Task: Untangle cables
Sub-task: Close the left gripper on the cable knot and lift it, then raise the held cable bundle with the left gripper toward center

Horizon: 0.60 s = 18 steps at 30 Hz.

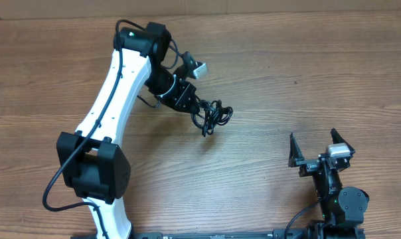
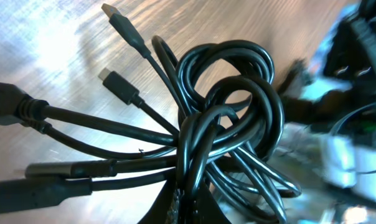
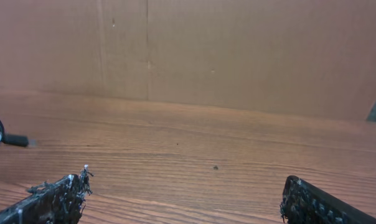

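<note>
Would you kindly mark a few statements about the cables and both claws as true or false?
1. The left claw is shut on the tangled bundle of thin black cables. True.
2. The right claw grips a cable. False: it stands open and empty, apart from the bundle.
3. The cables lie straight and separate. False: they loop through one another.
4. Small black plug connectors stick out of the bundle. True.
</note>
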### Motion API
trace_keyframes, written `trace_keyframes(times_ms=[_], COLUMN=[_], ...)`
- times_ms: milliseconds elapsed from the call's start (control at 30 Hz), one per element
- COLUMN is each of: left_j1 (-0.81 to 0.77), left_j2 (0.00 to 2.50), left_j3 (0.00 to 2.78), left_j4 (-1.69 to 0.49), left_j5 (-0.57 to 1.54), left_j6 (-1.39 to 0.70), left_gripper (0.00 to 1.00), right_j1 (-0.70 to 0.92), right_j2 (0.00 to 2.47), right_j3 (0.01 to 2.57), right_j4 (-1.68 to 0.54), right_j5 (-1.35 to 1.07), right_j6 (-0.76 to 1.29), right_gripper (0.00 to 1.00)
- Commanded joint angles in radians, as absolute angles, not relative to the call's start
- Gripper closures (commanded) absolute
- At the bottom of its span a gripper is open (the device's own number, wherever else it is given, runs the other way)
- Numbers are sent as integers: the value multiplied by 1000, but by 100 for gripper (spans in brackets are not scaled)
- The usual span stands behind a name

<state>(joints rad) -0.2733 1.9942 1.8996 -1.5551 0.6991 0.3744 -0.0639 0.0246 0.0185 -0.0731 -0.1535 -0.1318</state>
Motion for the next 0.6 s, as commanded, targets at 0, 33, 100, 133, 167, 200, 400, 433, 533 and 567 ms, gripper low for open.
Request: trace_keyframes(times_ms=[0,33,100,133,167,200,400,433,533,567], left_j1=[-274,-274,-274,-274,-274,-274,-274,-274,-274,-273], left_j2=[1993,1993,1993,1993,1993,1993,1993,1993,1993,1993], left_j3=[1950,1950,1950,1950,1950,1950,1950,1950,1950,1950], left_j4=[-1592,-1603,-1620,-1628,-1630,-1630,-1626,-1626,-1626,-1625], left_j5=[860,901,974,1002,1027,1048,1066,1066,1062,1055], left_j6=[173,149,104,79,56,28,-91,-96,-102,-107], left_gripper=[96,96,96,96,96,96,96,96,96,96], right_j1=[-65,-65,-65,-65,-65,-65,-65,-65,-65,-65], right_j2=[24,24,24,24,24,24,24,24,24,24], right_j3=[8,8,8,8,8,8,8,8,8,8], right_j4=[-70,-70,-70,-70,-70,-70,-70,-70,-70,-70], right_j5=[-159,-159,-159,-159,-159,-159,-159,-159,-159,-159], right_j6=[-132,-132,-132,-132,-132,-132,-132,-132,-132,-132], right_gripper=[0,0,0,0,0,0,0,0,0,0])
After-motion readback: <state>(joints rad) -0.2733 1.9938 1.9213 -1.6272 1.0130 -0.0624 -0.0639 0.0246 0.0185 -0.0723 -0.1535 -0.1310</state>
